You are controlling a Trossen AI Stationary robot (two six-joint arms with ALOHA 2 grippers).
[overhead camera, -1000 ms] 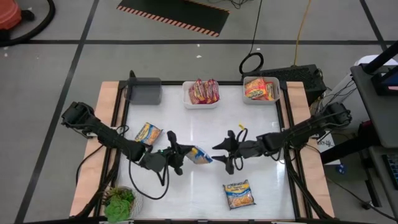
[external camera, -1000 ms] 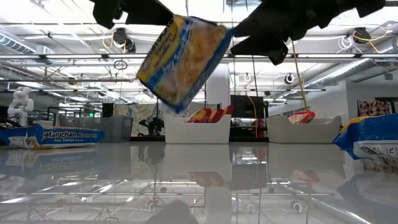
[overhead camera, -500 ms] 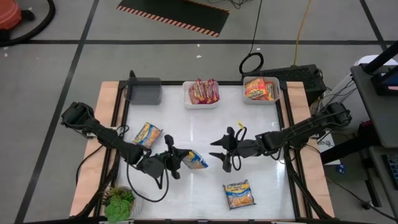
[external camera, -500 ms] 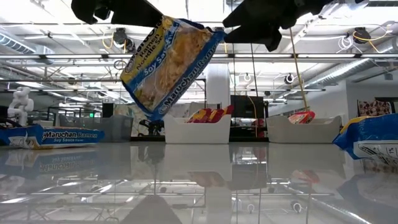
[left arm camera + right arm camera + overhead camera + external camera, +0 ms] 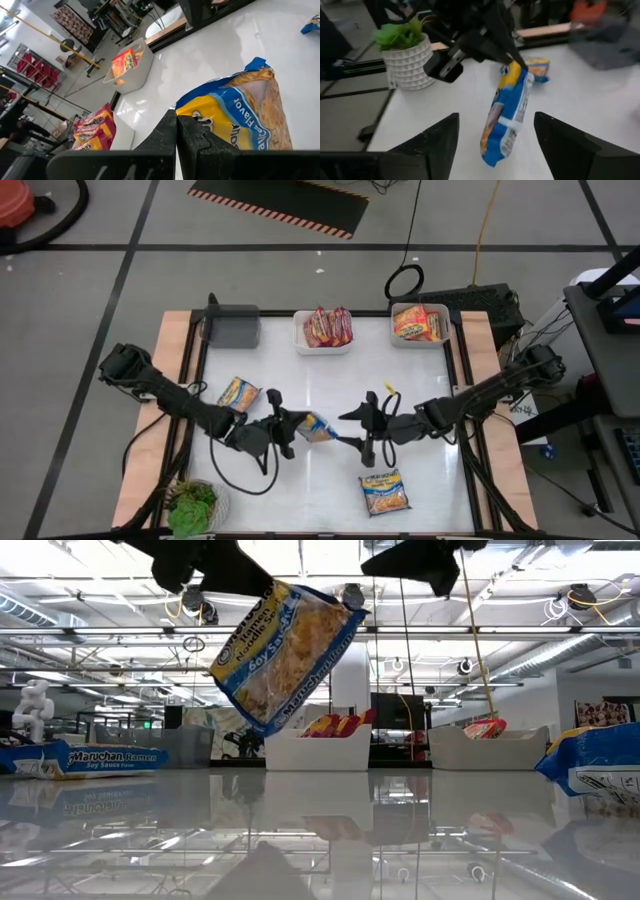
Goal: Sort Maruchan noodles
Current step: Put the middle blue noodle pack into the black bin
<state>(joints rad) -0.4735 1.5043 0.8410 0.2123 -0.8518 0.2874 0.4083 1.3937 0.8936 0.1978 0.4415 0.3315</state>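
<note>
A blue-and-yellow Maruchan packet point(image 5: 316, 427) hangs over the middle of the table, with my left gripper point(image 5: 293, 429) shut on it. The low view shows the packet point(image 5: 285, 655) tilted, well above the tabletop. My right gripper point(image 5: 358, 436) stands open just to the packet's right, touching nothing. In the right wrist view the packet point(image 5: 507, 115) hangs ahead of my right gripper's point(image 5: 496, 116) spread fingers. Two more blue-and-yellow packets lie flat on the table, one at the left point(image 5: 238, 393) and one near the front point(image 5: 385, 492). My left gripper pinches the packet's crimped end point(image 5: 192, 116) between its two shut fingers point(image 5: 170, 137). The fingers come from the table's left, nearly level. The packet hangs tilted below and beyond the fingers point(image 5: 506, 56), lifted clear of the table.
Along the far edge stand a grey bin point(image 5: 232, 327), a white bin point(image 5: 325, 345) holding red packets, and a white bin point(image 5: 420, 338) holding orange packets. A potted green plant point(image 5: 192, 505) sits at the near left corner. Bare white tabletop lies between the bins and the grippers.
My right gripper, which stood at the packet's right end, has opened wider and risen clear of it. The packet stays in my left gripper and has swung to a different tilt.
</note>
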